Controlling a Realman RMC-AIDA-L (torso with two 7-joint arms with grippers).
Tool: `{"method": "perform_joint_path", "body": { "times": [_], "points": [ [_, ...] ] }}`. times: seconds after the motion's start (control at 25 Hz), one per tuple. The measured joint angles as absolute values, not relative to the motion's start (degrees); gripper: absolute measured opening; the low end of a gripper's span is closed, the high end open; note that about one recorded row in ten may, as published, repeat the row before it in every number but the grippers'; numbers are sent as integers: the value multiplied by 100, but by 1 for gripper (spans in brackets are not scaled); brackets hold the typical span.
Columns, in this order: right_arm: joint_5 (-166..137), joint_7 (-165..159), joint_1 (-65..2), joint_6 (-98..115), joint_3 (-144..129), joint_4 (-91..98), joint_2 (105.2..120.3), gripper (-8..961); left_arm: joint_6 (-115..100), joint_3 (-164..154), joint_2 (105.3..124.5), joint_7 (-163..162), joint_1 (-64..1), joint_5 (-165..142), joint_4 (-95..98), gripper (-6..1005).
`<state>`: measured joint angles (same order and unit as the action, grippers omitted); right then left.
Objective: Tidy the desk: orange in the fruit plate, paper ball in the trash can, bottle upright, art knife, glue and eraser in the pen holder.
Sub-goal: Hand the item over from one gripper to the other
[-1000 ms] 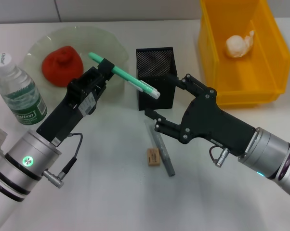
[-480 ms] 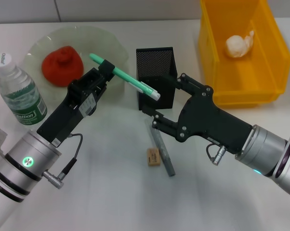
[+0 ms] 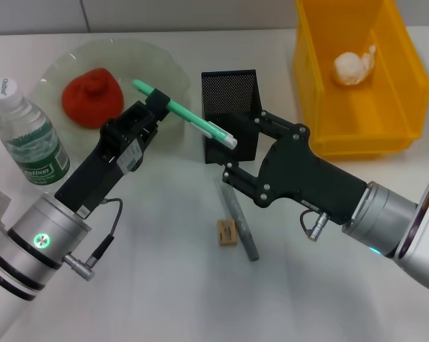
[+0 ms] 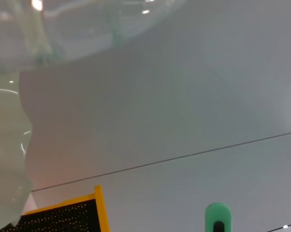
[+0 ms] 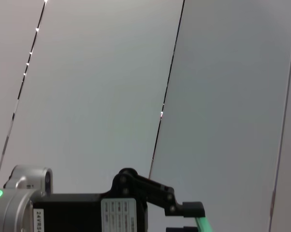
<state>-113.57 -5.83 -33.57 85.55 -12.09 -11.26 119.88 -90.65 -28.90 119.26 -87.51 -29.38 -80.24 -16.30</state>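
My left gripper (image 3: 159, 102) is shut on a green pen-shaped stick (image 3: 189, 117) with a white tip, held in the air and slanting toward the black mesh pen holder (image 3: 229, 92). My right gripper (image 3: 240, 146) is open at the holder's front right corner, and the stick's white tip lies between its fingers. A grey art knife (image 3: 243, 226) and the tan eraser (image 3: 226, 232) lie on the table below it. The orange (image 3: 92, 96) sits in the fruit plate (image 3: 150, 57). The bottle (image 3: 26, 135) stands upright. The paper ball (image 3: 353, 66) is in the yellow trash can (image 3: 400, 128).
The white table runs on toward me with bare room in front of the eraser. In the left wrist view the stick's green end (image 4: 217, 217) shows near the mesh holder (image 4: 63, 217). The right wrist view shows the left arm (image 5: 87, 212).
My right gripper has moved left, closer to the pen holder and the stick's white tip. The left gripper and the stick have stayed put.
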Motion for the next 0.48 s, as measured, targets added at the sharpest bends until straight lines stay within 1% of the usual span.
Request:
{"method": "perform_joint_path", "body": {
  "times": [0.16,0.48],
  "points": [
    [-11348,-573,-3375,8509,-1205,-1138,11988,555,-9073,-2884,11926,-8694,-2946,-8024,-1659,189],
    [-11329,-267,-3373,8481,-1188,-1270,11988,464,-9044,-2874,11927,-8631,-2976,-8024,-1704,188]
  ]
}}
